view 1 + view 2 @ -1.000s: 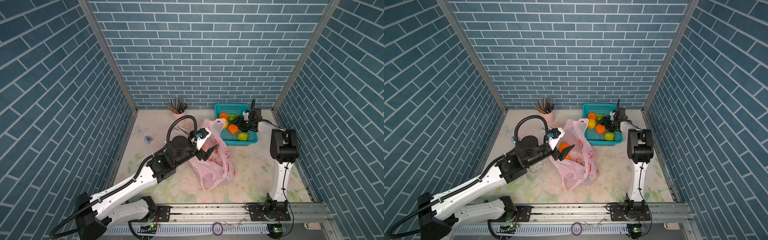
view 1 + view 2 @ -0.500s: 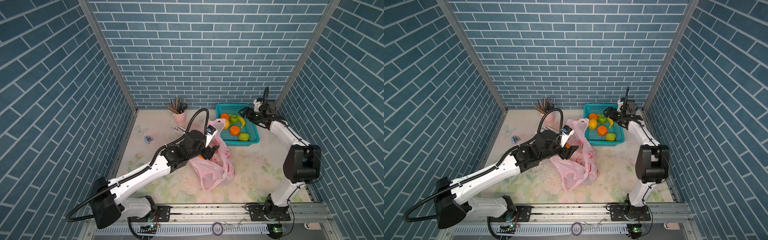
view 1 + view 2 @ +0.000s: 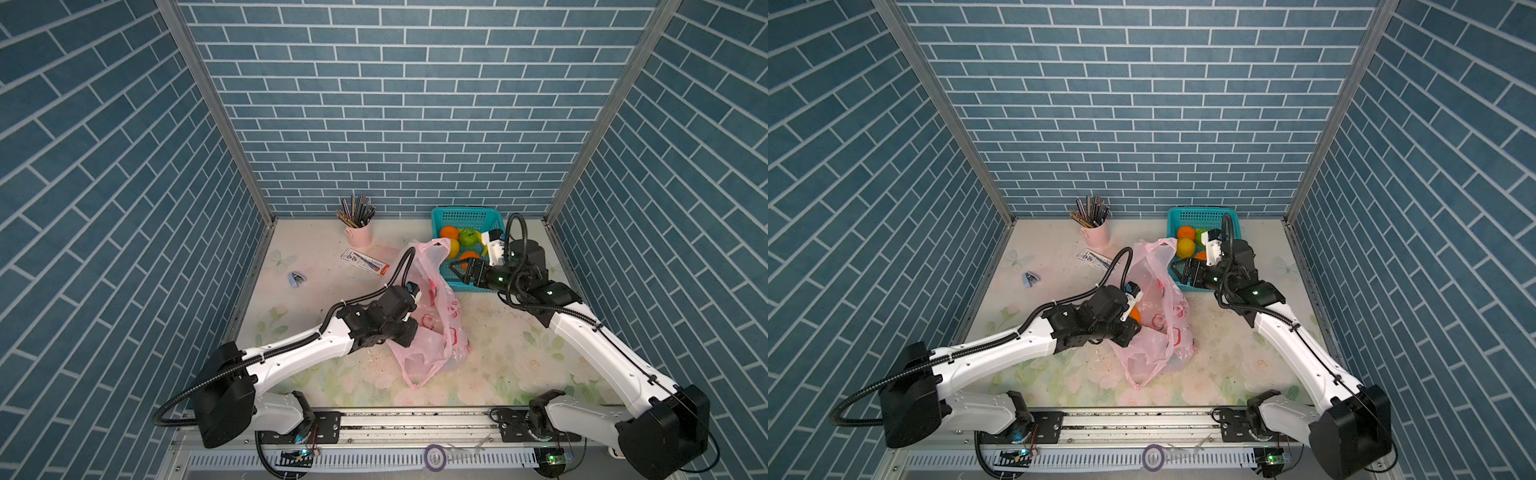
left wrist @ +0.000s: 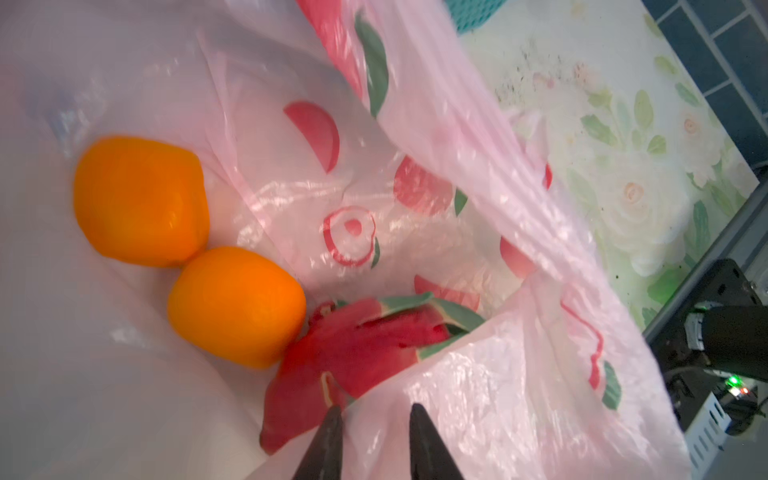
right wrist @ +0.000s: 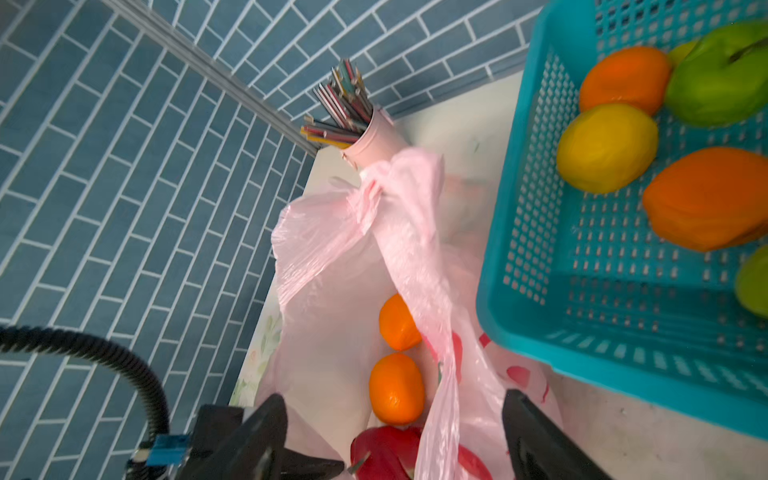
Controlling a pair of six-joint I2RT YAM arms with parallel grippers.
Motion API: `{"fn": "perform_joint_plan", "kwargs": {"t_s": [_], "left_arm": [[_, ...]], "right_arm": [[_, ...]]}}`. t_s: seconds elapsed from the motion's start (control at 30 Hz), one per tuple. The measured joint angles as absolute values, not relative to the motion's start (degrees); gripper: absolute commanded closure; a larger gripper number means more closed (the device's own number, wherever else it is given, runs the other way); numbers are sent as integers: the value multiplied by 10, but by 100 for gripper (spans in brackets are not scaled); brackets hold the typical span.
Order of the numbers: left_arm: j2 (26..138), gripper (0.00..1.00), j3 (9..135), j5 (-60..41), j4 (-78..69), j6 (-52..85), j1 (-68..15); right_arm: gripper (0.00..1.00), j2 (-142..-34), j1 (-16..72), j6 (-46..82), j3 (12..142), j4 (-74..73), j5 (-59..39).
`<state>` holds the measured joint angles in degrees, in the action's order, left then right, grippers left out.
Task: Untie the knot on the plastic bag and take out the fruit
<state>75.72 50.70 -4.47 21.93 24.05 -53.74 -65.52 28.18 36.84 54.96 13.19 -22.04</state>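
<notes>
The pink plastic bag (image 3: 432, 332) lies mid-table with its mouth gaping. Inside it lie two oranges (image 4: 141, 199) (image 4: 237, 307) and a magenta dragon fruit (image 4: 357, 353). The knot (image 5: 368, 189), a bunched twist of handle film, sits at the bag's far end. My left gripper (image 4: 376, 411) is at the bag's near rim, jaws drawn in on a fold of film. My right gripper (image 5: 392, 397) hangs wide open over the bag's mouth, beside the basket, holding nothing; in a top view my right gripper (image 3: 461, 270) points left.
The teal basket (image 3: 465, 216) at the back right holds oranges, a lemon (image 5: 606, 147) and green fruit. A pink cup of pencils (image 3: 359, 232), a flat packet (image 3: 365, 262) and a small blue clip (image 3: 297, 280) lie at the back left.
My left gripper dropped to the bag's rim and its jaws closed in from wide open. My right arm swung from the basket back over the bag's mouth, still open.
</notes>
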Motion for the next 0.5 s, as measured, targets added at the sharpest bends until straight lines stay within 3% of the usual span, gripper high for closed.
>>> {"fn": "perform_joint_plan", "kwargs": {"t_s": [0.33, 0.5], "left_arm": [[705, 70, 383, -68, 180, 325, -571], [695, 50, 376, -57, 177, 337, -575]], "right_arm": [[21, -635, 452, 424, 442, 168, -182], [27, -665, 483, 430, 431, 189, -165]]}}
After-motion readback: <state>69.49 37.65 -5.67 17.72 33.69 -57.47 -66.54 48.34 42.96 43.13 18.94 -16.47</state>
